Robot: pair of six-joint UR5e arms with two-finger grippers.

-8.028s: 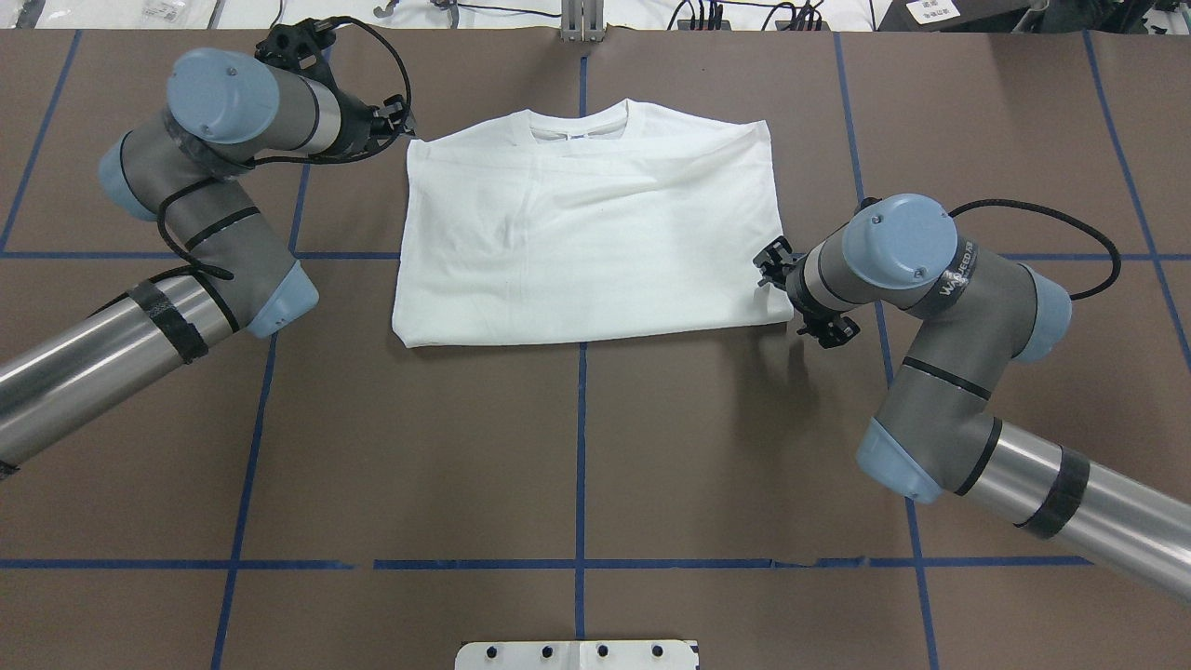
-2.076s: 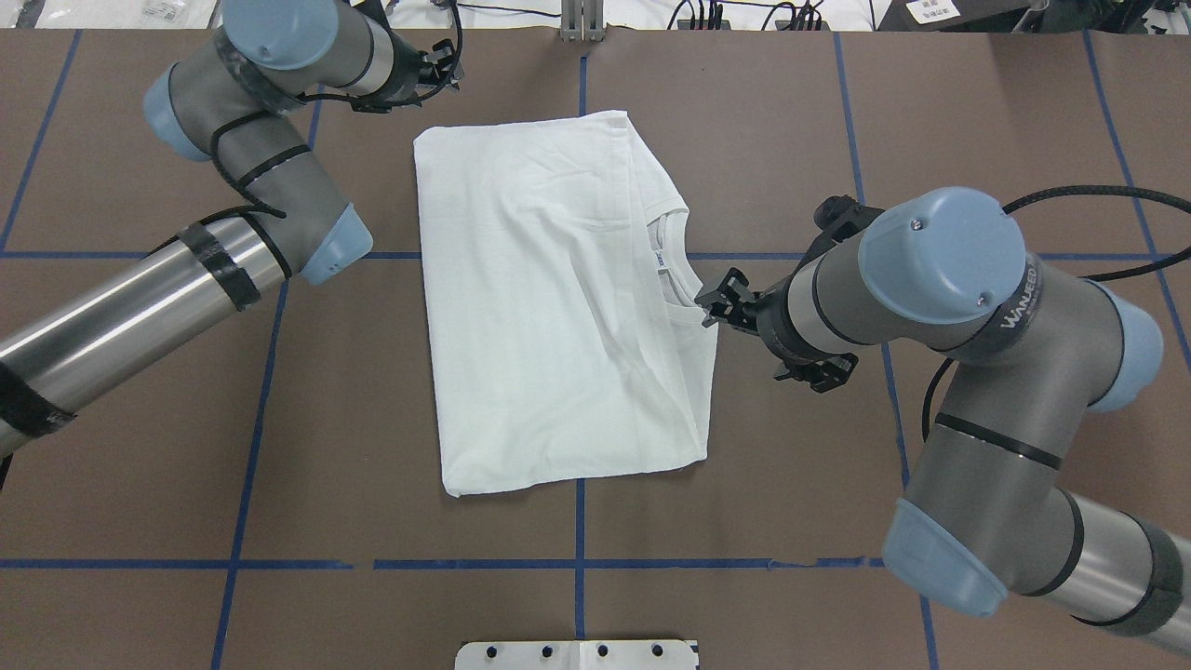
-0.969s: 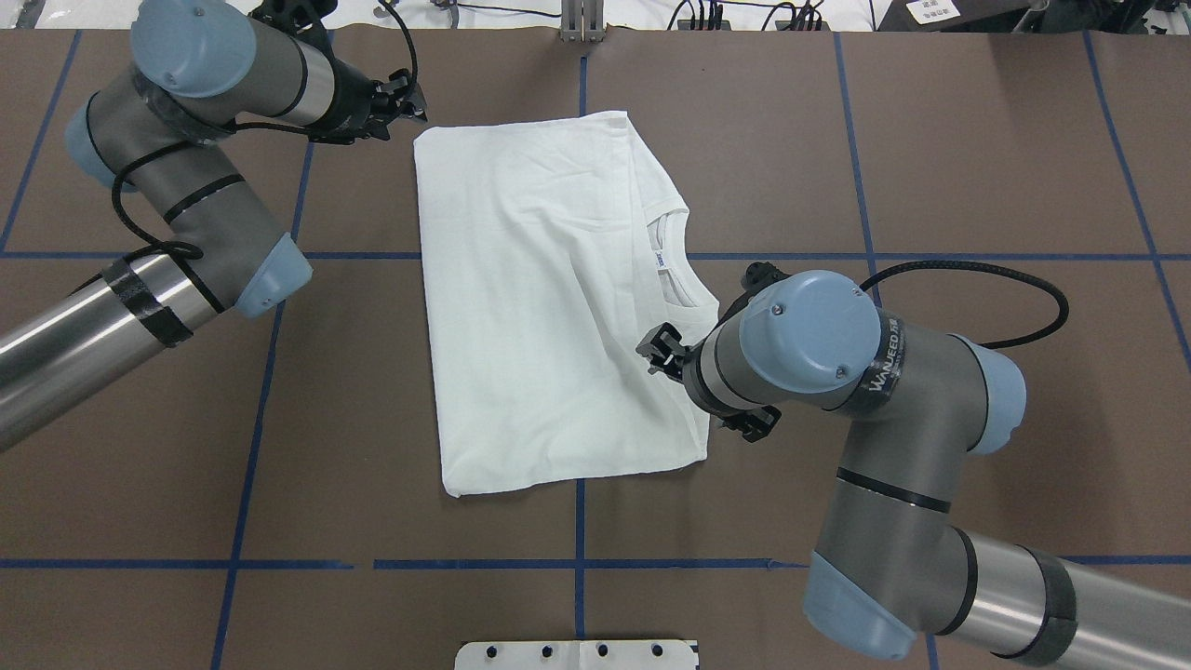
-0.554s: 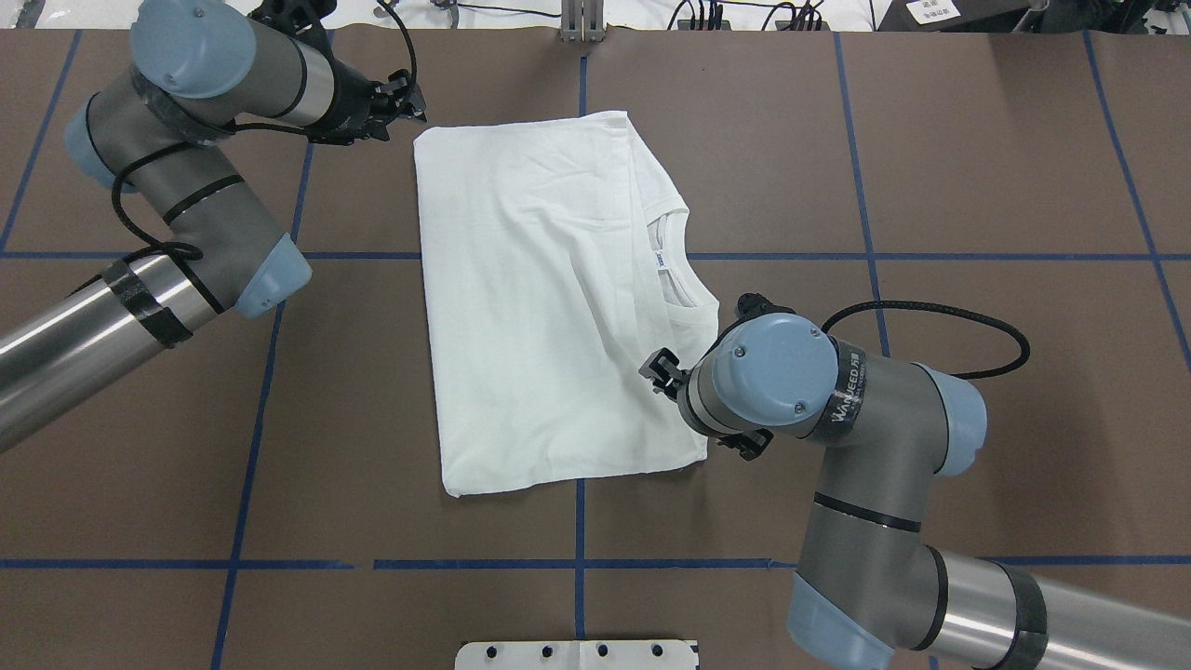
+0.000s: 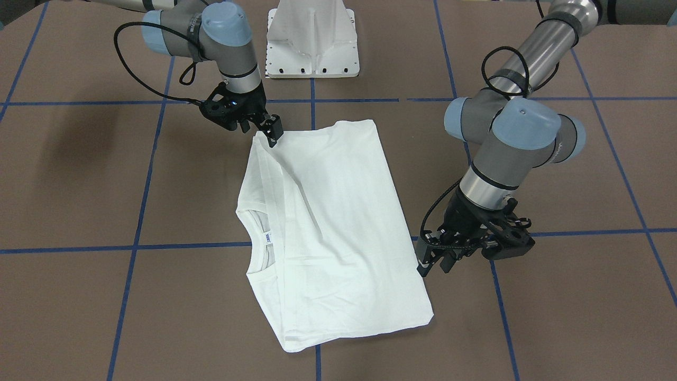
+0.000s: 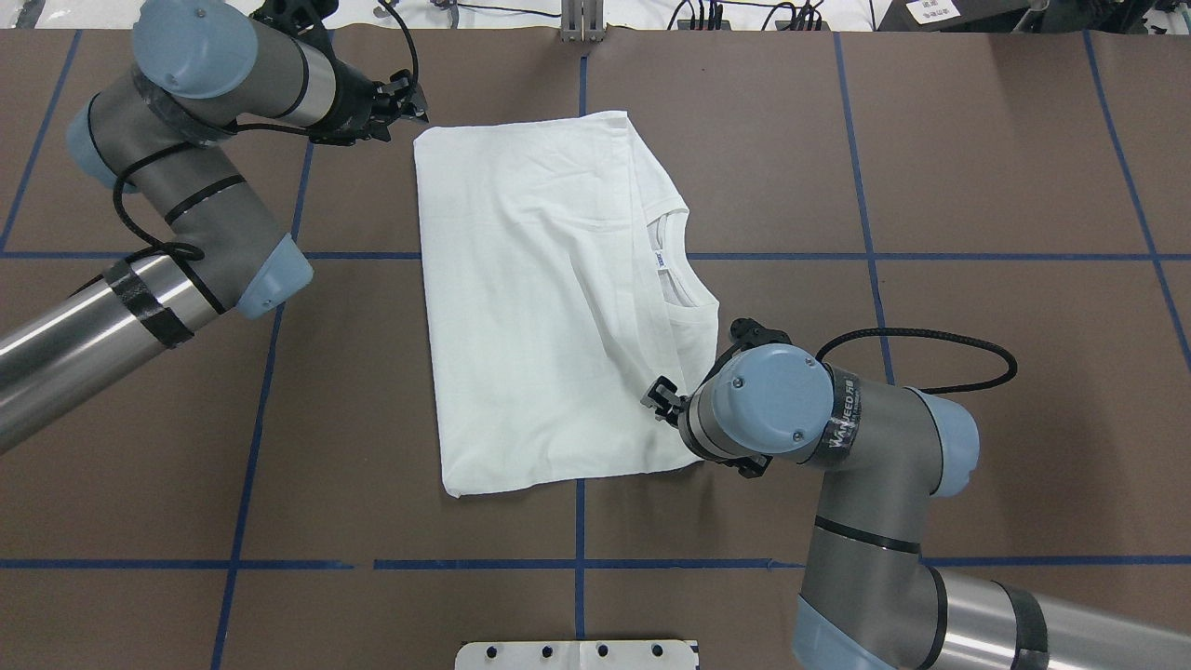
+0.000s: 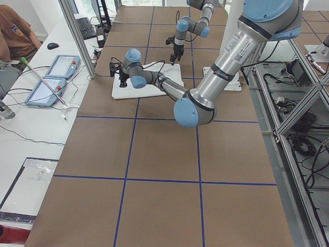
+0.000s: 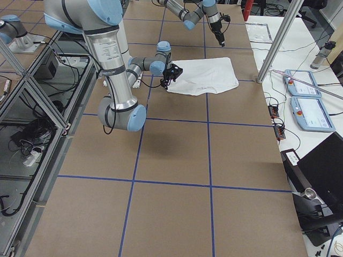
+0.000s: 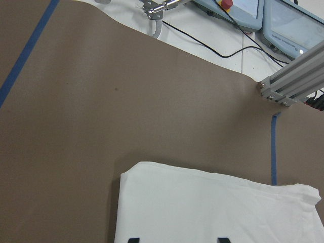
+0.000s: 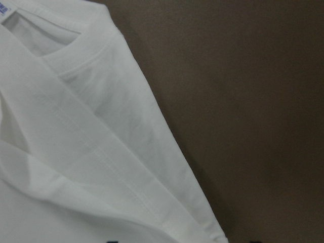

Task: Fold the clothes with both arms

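Observation:
The clothes are one white T-shirt [image 6: 549, 307], folded into a long rectangle on the brown table, with the collar and neck label [image 6: 658, 259] on its right side. My left gripper [image 6: 409, 98] hovers open by the shirt's far left corner; in the left wrist view its two fingertips [image 9: 132, 239] show wide apart over the cloth. My right gripper [image 6: 659, 395] is low at the shirt's near right edge [image 10: 167, 167], open, with the edge between its spread fingers. The front-facing view shows the right gripper [image 5: 272, 132] touching that corner and the left gripper [image 5: 431, 259] beside the shirt.
The white pedestal base [image 5: 312, 42] stands at the robot's side of the table. Blue tape lines [image 6: 580, 521] cross the brown cover. Beyond the far edge are control panels [image 7: 51, 77], an aluminium post [image 7: 77, 38] and a seated person [image 7: 15, 33].
Earlier the shirt was turned a quarter turn. In the last second my right gripper slid along the shirt's right edge toward the robot. The left arm stayed put.

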